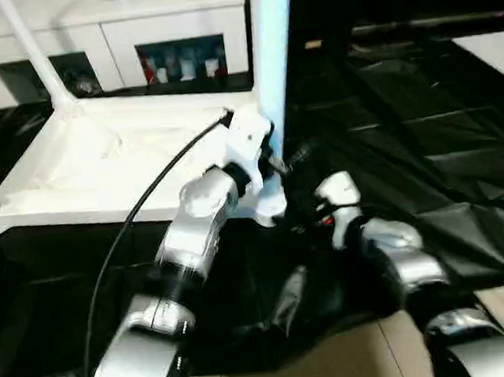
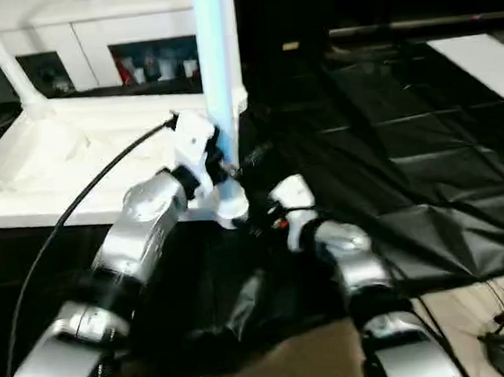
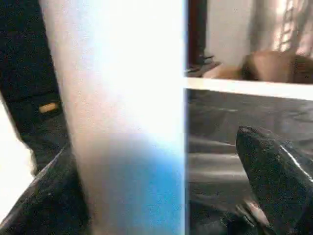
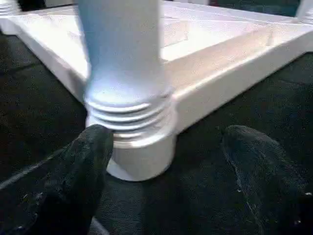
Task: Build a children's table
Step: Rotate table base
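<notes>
- Upright, the leg (image 1: pixel 273 54) stands in the corner socket (image 4: pixel 142 147), no threads showing, so it looks seated.
- Left pincer (image 3: pixel 161 196) brackets it, steadying.
- Right pincer (image 4: pixel 166 161) released beside the socket.

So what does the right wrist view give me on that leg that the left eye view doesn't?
Right wrist view: the lower end of the long white tapered plastic leg sits in the round corner socket of the upturned white ribbed plastic tabletop, moulded rings showing at its base; the right end effector is open, with one black finger at the socket. Left eye view: the left end effector beside the leg higher up, a second leg standing at the far corner, and white cabinets behind. Both: leg upright, black-draped work table.
</notes>
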`<state>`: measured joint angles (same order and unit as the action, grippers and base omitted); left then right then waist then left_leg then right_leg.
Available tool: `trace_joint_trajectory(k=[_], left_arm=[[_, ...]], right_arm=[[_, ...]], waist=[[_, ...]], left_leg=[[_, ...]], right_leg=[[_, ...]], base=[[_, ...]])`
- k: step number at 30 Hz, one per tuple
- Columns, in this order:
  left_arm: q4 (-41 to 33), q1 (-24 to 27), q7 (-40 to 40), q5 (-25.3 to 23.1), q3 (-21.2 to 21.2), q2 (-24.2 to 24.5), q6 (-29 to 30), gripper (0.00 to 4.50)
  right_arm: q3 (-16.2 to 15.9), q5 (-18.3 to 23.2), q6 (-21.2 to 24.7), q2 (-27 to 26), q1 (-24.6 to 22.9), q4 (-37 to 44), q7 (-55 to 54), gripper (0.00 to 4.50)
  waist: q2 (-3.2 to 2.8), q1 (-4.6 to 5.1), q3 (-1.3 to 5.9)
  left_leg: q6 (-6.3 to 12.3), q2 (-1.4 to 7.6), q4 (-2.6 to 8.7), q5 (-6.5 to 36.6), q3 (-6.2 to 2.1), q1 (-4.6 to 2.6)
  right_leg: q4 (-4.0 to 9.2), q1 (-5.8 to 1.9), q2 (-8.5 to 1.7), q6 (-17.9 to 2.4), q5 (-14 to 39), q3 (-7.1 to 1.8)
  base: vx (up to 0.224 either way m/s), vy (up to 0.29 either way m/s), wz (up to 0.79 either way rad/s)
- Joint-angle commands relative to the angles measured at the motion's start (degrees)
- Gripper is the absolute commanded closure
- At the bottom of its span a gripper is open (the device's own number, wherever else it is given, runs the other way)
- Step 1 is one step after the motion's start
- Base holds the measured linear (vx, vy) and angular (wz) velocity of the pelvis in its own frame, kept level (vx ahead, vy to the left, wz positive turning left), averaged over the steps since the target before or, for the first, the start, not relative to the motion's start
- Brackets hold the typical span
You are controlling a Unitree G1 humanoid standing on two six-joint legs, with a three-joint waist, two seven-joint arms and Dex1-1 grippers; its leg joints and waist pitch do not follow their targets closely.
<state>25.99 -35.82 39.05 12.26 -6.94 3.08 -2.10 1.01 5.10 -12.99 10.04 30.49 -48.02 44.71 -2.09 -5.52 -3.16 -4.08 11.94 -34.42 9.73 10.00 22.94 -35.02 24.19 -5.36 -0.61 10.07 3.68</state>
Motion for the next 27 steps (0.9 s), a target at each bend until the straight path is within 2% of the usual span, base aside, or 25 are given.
trace_joint_trajectory(k=[1,2,3,4,5,6,7,8,9,10,11,13,14,16,18,19,20,21,22,23,24,25,27], left_arm=[[-11.37,6.27,11.84,6.06,-3.55,5.56,7.84,0.02],[-12.33,6.95,12.81,6.34,-4.03,6.28,8.42,0.02],[-14.02,8.35,15.22,6.54,-5.23,8.39,9.26,0.02],[-14.6,9.02,16.84,6.56,-5.72,10.02,9.98,0.02],[-14.86,9.81,19.47,6.19,-6.04,12.78,11.33,0.02],[-14.86,9.81,19.47,6.19,-6.04,12.78,11.33,0.02],[-12.74,9.62,22.6,3.97,-6.29,16.64,12.42,0.02],[-12.21,9.56,23.36,3.08,-6.32,17.78,12.48,0.02],[-9.87,8.63,24.17,1.26,-6.35,19.21,11.21,0.02],[-9.15,8.25,24.52,0.51,-6.53,20.44,10.95,0.02],[-7.25,7.1,24.23,-0.25,-6.22,20.96,9.68,0.02],[-3.86,4.89,23.44,-1.57,-5.93,21.59,7.35,0.02],[-2.96,4.27,23.32,-2.03,-6.08,21.81,6.8,0.02],[-0.22,2.31,24.36,-4.56,-8.06,23.44,5.72,0.02],[3.91,-0.26,26.28,-8.88,-11.61,25.64,3.48,0.02],[5.16,-1.02,26.51,-10.04,-12.44,26.09,2.51,0.02],[6.78,-1.97,26.06,-11.07,-12.76,25.93,1.68,0.02],[8.46,-3.02,25.78,-11.81,-13.06,25.61,1.39,0.02],[9.91,-3.83,26.24,-12.34,-13.2,25.26,0.45,0.02],[12.13,-5.17,28.38,-13.14,-14.08,25.17,-0.02,0.29],[12.13,-5.17,28.38,-13.14,-14.08,25.17,-0.02,0.29],[15.36,-7.11,31.63,-13.76,-15.32,25.12,-0.28,0.36],[17.42,-8.41,33.73,-13.75,-16.16,25.16,0.0,0.41]], right_arm=[[1.95,2.81,1.55,1.03,-2.27,6.43,-0.47,0.56],[1.98,2.9,1.63,1.16,-2.52,6.9,-0.42,0.56],[2.02,3.08,1.72,1.48,-3.02,7.67,-0.22,0.56],[2.06,3.28,1.94,1.74,-3.31,8.16,-0.01,0.56],[2.1,3.44,2.37,2.22,-3.86,9.08,0.31,0.56],[2.1,3.44,2.37,2.22,-3.86,9.08,0.31,0.56],[2.13,3.44,2.72,2.86,-4.38,9.88,0.74,0.56],[2.08,3.42,3.04,3.01,-4.66,10.43,0.73,0.56],[2.02,3.3,3.11,3.29,-4.86,10.86,0.76,0.56],[1.94,3.22,3.53,3.47,-5.23,11.74,0.68,0.56],[2.03,3.29,3.91,3.68,-5.41,12.31,0.53,0.56],[2.11,3.51,4.47,4.06,-5.7,13.16,0.35,0.56],[2.11,3.59,4.58,4.18,-5.78,13.36,0.33,0.56],[1.95,3.64,4.98,4.66,-6.17,14.15,0.57,0.56],[1.31,3.45,5.43,5.42,-6.99,15.2,1.77,0.56],[1.08,3.43,5.63,5.65,-7.26,15.59,2.17,0.56],[0.81,3.4,5.79,5.91,-7.55,16.05,2.57,0.56],[0.46,3.4,6.08,6.16,-7.93,16.69,3.13,0.56],[0.03,3.52,6.55,6.46,-8.31,17.43,3.75,0.56],[-1.09,3.32,7.15,7.24,-9.09,18.93,5.3,0.56],[-1.09,3.32,7.15,7.24,-9.09,18.93,5.3,0.56],[-3.21,2.79,8.28,8.97,-10.51,21.69,8.41,0.56],[-4.61,2.59,9.18,10.38,-11.53,23.93,10.78,0.56]], waist=[[0.31,-0.6,4.92],[0.34,-0.61,4.85],[0.01,-0.42,4.86],[-0.14,0.0,4.55],[-0.41,-0.29,4.34],[-0.36,-0.18,4.2],[-0.69,-0.19,3.84],[-0.53,0.15,3.53],[-0.7,0.24,3.49],[-0.58,0.41,3.26],[-0.76,0.57,3.47],[-0.79,0.62,3.69],[-0.71,0.71,3.66],[-1.13,0.82,4.0],[-1.02,0.85,3.92],[-0.89,0.96,4.15],[-1.02,0.94,4.27],[-0.97,0.98,4.4],[-1.21,0.86,4.63],[-1.39,0.69,4.78],[-1.2,0.63,4.62],[-1.4,0.32,4.68],[-1.37,0.17,4.64]], left_leg=[[9.05,1.45,3.17,5.8,0.24,-1.27],[8.97,1.39,3.32,5.96,0.06,-0.77],[8.16,1.46,3.44,7.4,0.24,-1.42],[7.27,1.35,3.59,8.77,0.44,-1.41],[5.85,1.36,3.81,11.36,0.51,-1.79],[5.19,1.42,4.06,12.57,0.52,-1.79],[3.49,1.34,4.47,15.79,0.42,-1.97],[1.98,1.19,4.86,19.15,0.31,-2.13],[1.31,1.04,4.97,19.91,0.19,-2.09],[0.24,0.89,5.21,21.78,0.12,-2.44],[-0.6,0.88,5.34,21.56,-0.08,-2.4],[-0.89,0.79,5.19,20.67,-0.01,-2.66],[-0.79,0.68,5.22,20.27,0.0,-2.46],[-0.58,0.71,5.09,18.21,-0.17,-2.07],[0.36,0.49,4.95,17.34,-0.04,-2.07],[0.6,0.45,4.79,15.44,-0.1,-1.73],[0.7,0.44,4.64,14.31,-0.1,-1.62],[1.35,0.39,4.36,12.57,0.11,-1.81],[2.06,0.33,4.05,10.65,0.15,-1.71],[2.56,0.42,3.94,9.58,0.1,-1.62],[2.99,0.33,3.96,9.6,0.22,-1.63],[3.46,0.29,3.8,9.71,0.28,-1.73],[3.91,0.42,3.84,10.14,0.23,-1.67]], right_leg=[[2.18,-3.81,-2.46,-17.6,-2.49,-1.56],[2.11,-4.04,-2.55,-16.97,-1.34,-1.52],[2.55,-3.44,-2.18,-16.24,1.47,-1.53],[2.79,-3.15,-1.74,-15.92,3.46,-1.6],[3.17,-2.89,-1.72,-15.11,6.52,-1.68],[3.32,-2.9,-1.74,-14.61,7.9,-1.74],[3.69,-2.77,-1.8,-13.36,11.81,-1.76],[4.17,-2.75,-1.82,-11.86,16.04,-1.86],[4.28,-2.93,-1.9,-11.11,17.45,-1.91],[4.79,-2.72,-1.91,-9.62,20.52,-2.04],[4.69,-2.98,-2.07,-9.21,20.21,-2.16],[4.68,-2.82,-1.91,-9.52,17.69,-2.28],[4.66,-2.96,-1.82,-9.74,16.86,-2.28],[4.12,-3.47,-2.11,-10.59,13.59,-2.19],[4.37,-3.39,-1.72,-10.41,12.49,-2.15],[3.86,-3.87,-1.94,-10.71,10.16,-2.17],[3.62,-3.97,-2.03,-11.01,8.81,-2.13],[3.65,-3.85,-1.85,-11.77,6.2,-2.14],[3.29,-3.98,-1.85,-12.89,2.86,-2.09],[2.84,-4.09,-1.93,-14.0,0.23,-1.94],[3.16,-4.07,-1.79,-14.08,0.43,-1.88],[3.17,-4.15,-1.71,-14.34,0.24,-1.81],[3.02,-4.23,-1.84,-15.03,-0.12,-1.76]], base=[[0.0,0.0,0.0],[0.0,0.0,0.0],[0.0,0.0,0.0],[0.0,0.0,0.0],[0.0,0.0,0.0],[0.0,0.0,0.0],[0.0,0.0,0.0],[0.0,0.0,0.0],[0.0,0.0,0.0],[0.0,0.0,0.0],[0.0,0.0,0.0],[0.0,0.0,0.0],[0.0,0.0,0.0],[0.0,0.0,0.0],[0.0,0.0,0.0],[0.0,0.0,0.0],[0.0,0.0,0.0],[0.0,0.0,0.0],[0.0,0.0,0.0],[0.0,0.0,0.0],[0.0,0.0,0.0],[0.0,0.0,0.0],[0.0,0.0,0.0]])
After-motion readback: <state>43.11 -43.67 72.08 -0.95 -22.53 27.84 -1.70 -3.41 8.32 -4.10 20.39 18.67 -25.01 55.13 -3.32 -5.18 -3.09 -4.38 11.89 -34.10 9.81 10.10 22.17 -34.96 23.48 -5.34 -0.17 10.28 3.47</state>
